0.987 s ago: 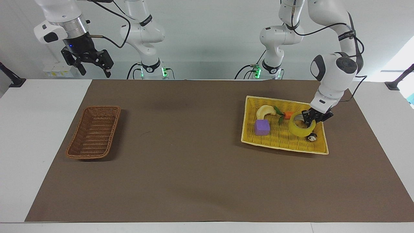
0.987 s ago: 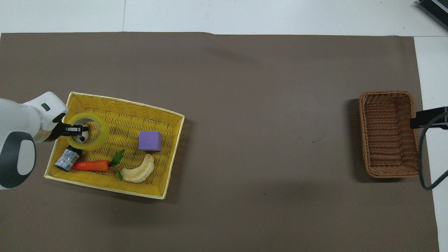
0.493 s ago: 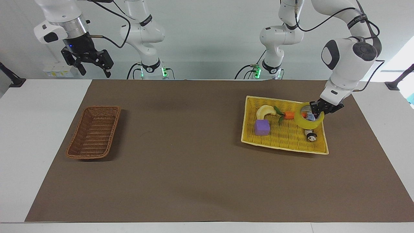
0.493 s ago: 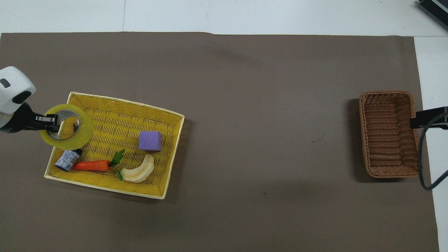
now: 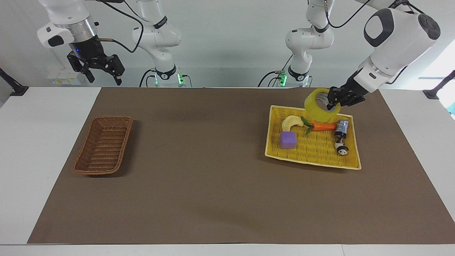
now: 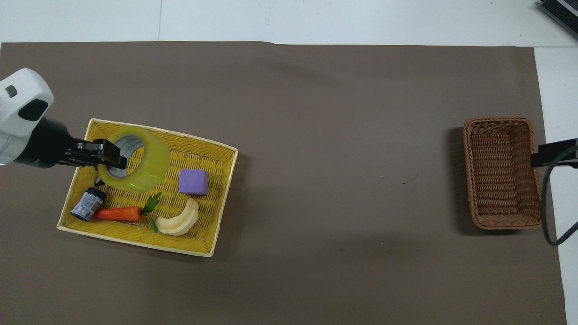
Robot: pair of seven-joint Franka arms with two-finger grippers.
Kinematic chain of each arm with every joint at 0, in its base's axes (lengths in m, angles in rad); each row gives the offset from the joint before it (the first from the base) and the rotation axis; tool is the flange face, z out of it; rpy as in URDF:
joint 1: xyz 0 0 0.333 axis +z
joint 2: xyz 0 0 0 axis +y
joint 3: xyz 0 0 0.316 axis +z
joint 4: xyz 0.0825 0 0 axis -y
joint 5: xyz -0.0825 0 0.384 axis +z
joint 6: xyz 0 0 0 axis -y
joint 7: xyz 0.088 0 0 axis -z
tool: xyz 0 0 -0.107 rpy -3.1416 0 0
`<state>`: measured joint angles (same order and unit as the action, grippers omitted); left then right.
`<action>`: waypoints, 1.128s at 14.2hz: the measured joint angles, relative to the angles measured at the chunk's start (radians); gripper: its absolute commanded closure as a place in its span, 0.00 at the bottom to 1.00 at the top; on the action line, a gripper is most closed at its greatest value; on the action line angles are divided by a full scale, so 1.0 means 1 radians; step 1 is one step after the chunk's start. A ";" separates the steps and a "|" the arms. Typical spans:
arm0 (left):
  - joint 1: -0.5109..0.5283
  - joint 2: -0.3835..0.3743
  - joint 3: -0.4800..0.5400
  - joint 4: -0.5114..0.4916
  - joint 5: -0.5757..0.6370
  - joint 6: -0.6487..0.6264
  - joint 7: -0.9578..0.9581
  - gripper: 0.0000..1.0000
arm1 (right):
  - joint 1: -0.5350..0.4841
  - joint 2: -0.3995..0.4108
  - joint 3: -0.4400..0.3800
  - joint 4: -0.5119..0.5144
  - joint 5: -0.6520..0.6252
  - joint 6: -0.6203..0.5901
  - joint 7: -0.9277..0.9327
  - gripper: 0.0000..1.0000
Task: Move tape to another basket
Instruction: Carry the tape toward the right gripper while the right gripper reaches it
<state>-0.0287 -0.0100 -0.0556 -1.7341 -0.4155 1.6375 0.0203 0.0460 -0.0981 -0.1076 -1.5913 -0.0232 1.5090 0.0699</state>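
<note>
The yellow tape (image 5: 320, 105) (image 6: 143, 162) hangs in the air over the yellow woven tray (image 5: 312, 149) (image 6: 216, 180), tilted on its side. My left gripper (image 5: 332, 100) (image 6: 109, 154) is shut on the roll's wall, one finger inside the core. The dark-brown basket (image 5: 103, 145) (image 6: 502, 174) sits at the right arm's end of the table, with nothing in it. My right gripper (image 5: 103, 73) waits open, raised at the right arm's end of the table near that basket; in the overhead view only a dark piece of it shows.
In the yellow tray lie a purple cube (image 5: 288, 139) (image 6: 193, 181), a banana (image 5: 291, 122) (image 6: 179, 220), a carrot (image 5: 321, 126) (image 6: 118, 213), a small bottle (image 5: 342, 127) (image 6: 87, 204) and a small panda figure (image 5: 342, 150). A brown mat (image 5: 213, 177) covers the table between the baskets.
My left gripper has lifted the tape out of the tray, swinging it up and toward the right arm's end. The right arm has not moved.
</note>
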 measured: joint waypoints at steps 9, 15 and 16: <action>-0.254 -0.005 -0.006 -0.135 -0.385 0.321 -0.062 1.00 | 0.051 0.006 0.028 -0.010 0.173 0.048 -0.006 0.00; -0.450 -0.001 -0.006 -0.189 -0.479 0.623 -0.145 1.00 | 0.144 0.023 0.037 -0.039 0.386 0.147 0.149 0.00; -0.466 0.004 -0.006 -0.189 -0.479 0.641 -0.160 1.00 | 0.159 0.030 0.038 -0.042 0.422 0.162 0.169 0.00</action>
<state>-0.4951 -0.0059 -0.0618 -1.9226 -0.8950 2.2783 -0.1396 0.2050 -0.0685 -0.0700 -1.6336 0.3991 1.6711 0.2392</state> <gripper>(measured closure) 0.771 0.000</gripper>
